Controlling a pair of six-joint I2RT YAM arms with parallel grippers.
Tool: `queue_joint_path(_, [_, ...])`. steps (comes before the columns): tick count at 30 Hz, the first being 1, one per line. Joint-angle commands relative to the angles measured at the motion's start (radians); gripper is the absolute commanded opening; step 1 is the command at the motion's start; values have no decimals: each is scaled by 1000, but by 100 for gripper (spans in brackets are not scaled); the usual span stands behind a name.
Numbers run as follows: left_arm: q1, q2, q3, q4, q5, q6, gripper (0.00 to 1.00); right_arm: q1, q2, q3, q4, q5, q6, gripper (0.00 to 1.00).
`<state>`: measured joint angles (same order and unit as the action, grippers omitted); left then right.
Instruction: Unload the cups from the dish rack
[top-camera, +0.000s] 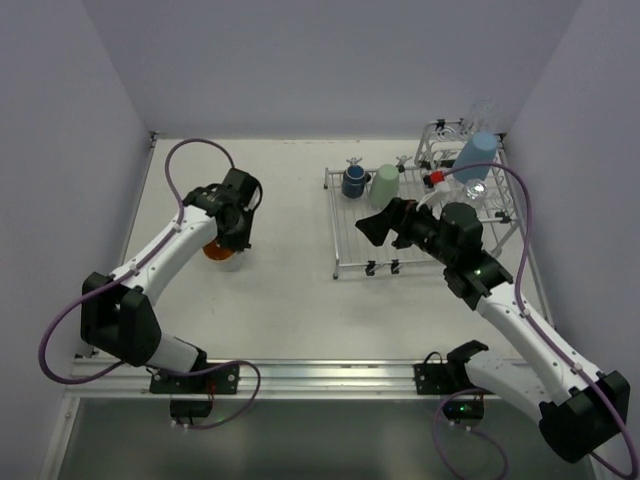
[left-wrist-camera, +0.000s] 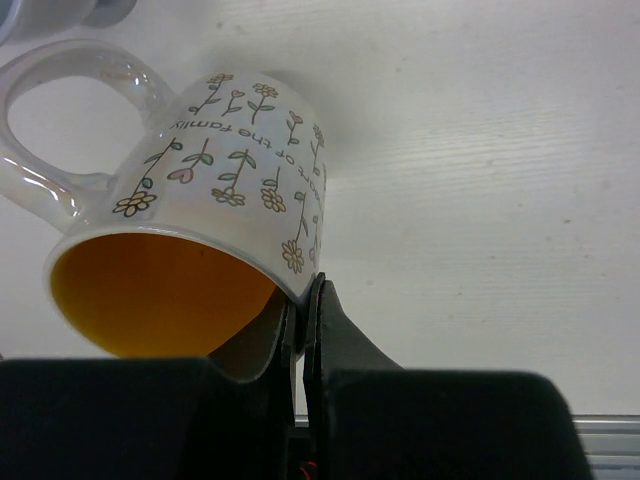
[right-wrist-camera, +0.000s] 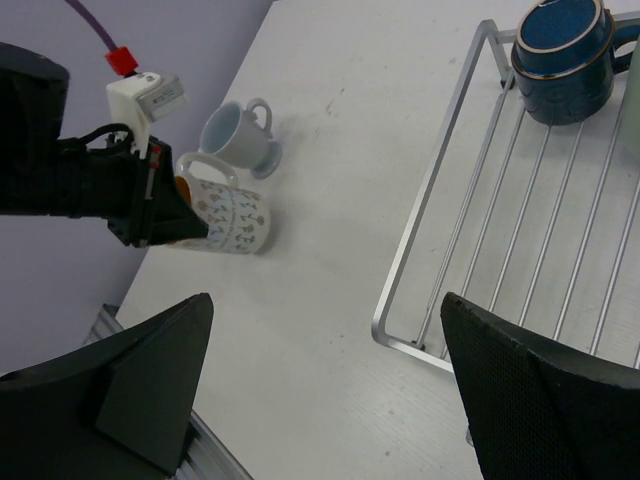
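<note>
My left gripper (top-camera: 228, 238) is shut on the rim of the whitish cup with the orange inside (top-camera: 218, 251), held tilted low over the table at the left. In the left wrist view its fingertips (left-wrist-camera: 322, 300) pinch the flowered cup's (left-wrist-camera: 230, 170) rim. The silver dish rack (top-camera: 336, 240) stands at the right. On it are the dark blue mug (top-camera: 353, 181), the pale green tumbler (top-camera: 385, 185), the light blue tumbler (top-camera: 475, 155) and a clear glass (top-camera: 477, 190). My right gripper (top-camera: 390, 222) is open and empty above the rack's near left part.
A small pale one-handled cup (right-wrist-camera: 238, 140) stands upright on the table just beyond the flowered cup (right-wrist-camera: 228, 222). The rack's near left corner (right-wrist-camera: 428, 200) and the dark blue mug (right-wrist-camera: 565, 50) show in the right wrist view. Walls close in both sides.
</note>
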<state>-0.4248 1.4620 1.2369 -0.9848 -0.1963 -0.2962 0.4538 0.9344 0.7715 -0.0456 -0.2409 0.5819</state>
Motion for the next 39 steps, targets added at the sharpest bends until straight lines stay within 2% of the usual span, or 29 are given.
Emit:
queue_joint_path(1, [67, -8, -20, 43, -58, 55, 0, 8, -26, -8, 19, -47, -19, 99])
queue_joint_path(13, [83, 95, -39, 29, -64, 63, 0, 22, -19, -8, 27, -57, -21, 99])
queue_joint_path(16, [83, 92, -28, 25, -94, 55, 24, 25, -11, -9, 26, -51, -22, 99])
queue_joint_path(17, [83, 89, -25, 21, -115, 54, 36, 25, -6, -9, 27, -49, -24, 99])
queue_joint_path(20, [83, 77, -14, 17, -149, 48, 48, 28, -2, -6, 24, -41, -27, 99])
queue_joint_path(25, [83, 34, -16, 23, -163, 43, 59, 29, 15, 5, 18, -15, -37, 99])
queue_joint_path(27, [83, 11, 2, 29, -183, 43, 91, 31, 38, 12, 10, -8, -40, 99])
queue_joint_path(28, [83, -11, 16, 29, -186, 45, 100, 34, 47, 24, 3, 0, -47, 99])
queue_joint_path(34, [81, -161, 127, 126, -115, 61, 100, 72, 136, 93, -43, 100, -74, 99])
queue_joint_path(39, [80, -334, 101, 395, 124, 66, 100, 129, 231, 158, -39, 307, -83, 98])
